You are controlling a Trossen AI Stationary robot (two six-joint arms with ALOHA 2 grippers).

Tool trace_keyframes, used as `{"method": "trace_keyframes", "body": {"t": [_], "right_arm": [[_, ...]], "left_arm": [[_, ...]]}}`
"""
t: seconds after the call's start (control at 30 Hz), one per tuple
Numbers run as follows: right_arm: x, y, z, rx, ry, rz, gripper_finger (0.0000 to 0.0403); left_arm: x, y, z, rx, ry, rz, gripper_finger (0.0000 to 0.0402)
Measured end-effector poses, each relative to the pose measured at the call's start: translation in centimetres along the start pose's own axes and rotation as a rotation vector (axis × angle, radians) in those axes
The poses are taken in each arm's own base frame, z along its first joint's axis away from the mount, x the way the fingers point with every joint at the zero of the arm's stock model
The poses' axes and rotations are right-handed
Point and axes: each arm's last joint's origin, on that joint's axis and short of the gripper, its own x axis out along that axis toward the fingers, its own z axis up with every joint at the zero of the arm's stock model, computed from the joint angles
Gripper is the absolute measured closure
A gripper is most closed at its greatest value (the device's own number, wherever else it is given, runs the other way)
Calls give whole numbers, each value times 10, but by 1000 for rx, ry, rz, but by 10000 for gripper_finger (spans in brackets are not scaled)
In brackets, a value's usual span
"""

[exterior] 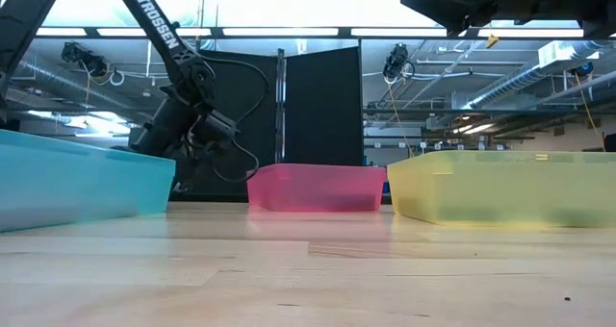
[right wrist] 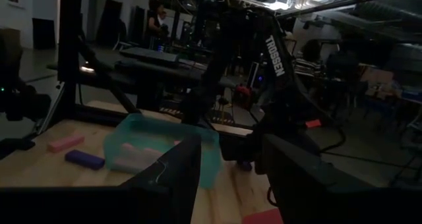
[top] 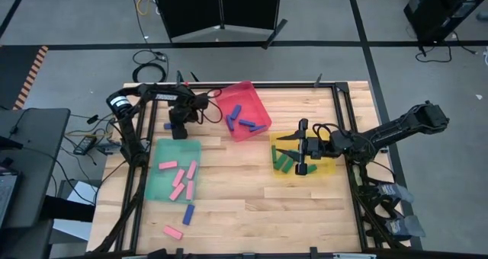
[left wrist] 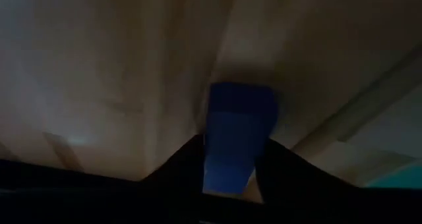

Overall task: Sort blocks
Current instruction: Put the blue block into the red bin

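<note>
While right gripper (top: pixel 293 154) hovers over yellow tray (top: pixel 329 168), left gripper (left wrist: pixel 227 178) straddles blue block (left wrist: pixel 239 141).

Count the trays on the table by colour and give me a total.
Red tray: 1
Yellow tray: 1
Green tray: 1
Total: 3
</note>
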Motion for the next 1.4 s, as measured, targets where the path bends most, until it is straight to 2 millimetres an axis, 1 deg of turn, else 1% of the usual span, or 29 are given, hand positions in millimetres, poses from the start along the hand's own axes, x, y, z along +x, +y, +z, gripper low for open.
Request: {"method": "trace_keyframes", "body": {"t": [0.03,0.07,0.23,0.3,0.33,0.37,0.5,0.57,0.63,0.7,0.8,0.9,1.03,1.13,1.17,1.2,1.27,1.33,1.4], "right_arm": [[0,0,0,0,0,0,227],[0,0,0,1,0,0,227],[0,0,0,1,0,0,227],[0,0,0,2,0,0,227],[0,0,0,2,0,0,227],[0,0,0,2,-1,0,227],[0,0,0,2,-1,0,227],[0,0,0,8,-1,0,227],[0,0,0,12,-2,0,227],[0,0,1,14,-9,-2,227],[0,-1,4,22,-36,-9,227],[0,-2,6,29,-62,-15,227],[-1,-1,9,40,-94,-16,227],[-1,0,11,54,-105,-10,227],[-1,1,11,62,-107,-7,227],[-2,1,11,70,-107,-4,227],[-2,2,11,87,-107,2,227],[-2,3,12,99,-108,7,227],[-2,4,12,102,-109,13,227]], "left_arm": [[0,0,0,-3,0,-1,292],[1,1,-1,-10,1,1,300],[0,4,-2,-26,18,33,296],[-5,7,-1,-38,26,56,296],[-10,10,-1,-49,15,82,296],[-18,13,-1,-68,-10,103,296],[-57,22,-14,-121,-126,138,296],[-83,27,-22,-168,-231,139,296],[-110,29,-32,-211,-394,90,296],[-136,26,-34,-239,-616,38,296],[-171,13,-27,-251,-945,-1,296],[-190,-1,-8,-270,-1139,-21,296],[-200,-14,25,-320,-1296,-58,296],[-195,-17,44,-369,-1317,-58,294],[-192,-16,49,-381,-1308,-58,278],[-189,-15,53,-397,-1295,-70,254],[-183,-14,58,-410,-1269,-111,193],[-180,-17,57,-406,-1245,-160,135],[-184,-20,51,-409,-1242,-183,93]]}}
